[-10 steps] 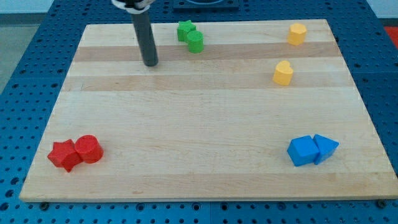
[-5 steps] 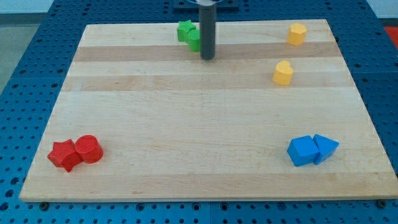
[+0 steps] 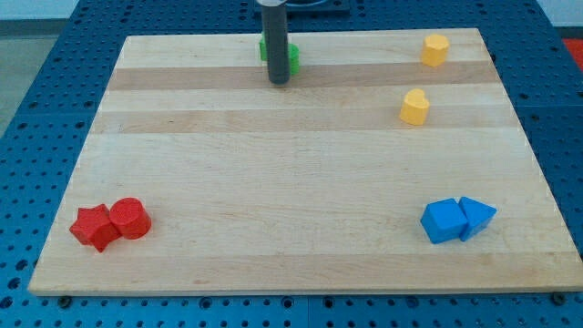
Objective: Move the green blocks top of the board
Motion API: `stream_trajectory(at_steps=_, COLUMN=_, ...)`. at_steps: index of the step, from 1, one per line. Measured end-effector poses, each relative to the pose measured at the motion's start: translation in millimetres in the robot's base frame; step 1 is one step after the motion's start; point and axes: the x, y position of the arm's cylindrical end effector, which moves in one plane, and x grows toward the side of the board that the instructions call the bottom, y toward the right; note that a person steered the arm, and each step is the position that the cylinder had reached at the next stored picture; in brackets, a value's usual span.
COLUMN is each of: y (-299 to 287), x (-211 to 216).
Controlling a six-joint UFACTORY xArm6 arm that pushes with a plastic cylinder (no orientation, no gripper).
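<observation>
Two green blocks sit together near the board's top edge, mostly hidden behind my rod: a green star-shaped block (image 3: pixel 263 48) peeks out on the left and a green rounded block (image 3: pixel 293 59) on the right. My tip (image 3: pixel 279 81) rests on the board just below them, right at their lower edge.
A yellow block (image 3: pixel 434 49) lies at the top right and another yellow block (image 3: pixel 414 107) below it. A red star block (image 3: pixel 95 227) and a red cylinder (image 3: pixel 130 218) sit at the bottom left. A blue cube (image 3: pixel 443 221) and blue triangular block (image 3: pixel 476 217) sit at the bottom right.
My tip swept right from the board's upper left to just right of the green blocks, then came back left; it now stands directly below them and covers them.
</observation>
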Motion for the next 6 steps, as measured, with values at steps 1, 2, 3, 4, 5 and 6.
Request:
stream_trajectory(at_steps=1, y=19, x=-11)
stream_trajectory(at_steps=2, y=24, x=-17)
stream_trajectory(at_steps=3, y=24, x=-3)
stream_trajectory(at_steps=4, y=24, x=-6)
stream_trajectory(at_steps=5, y=24, x=-33)
stream_trajectory(at_steps=6, y=27, x=-52)
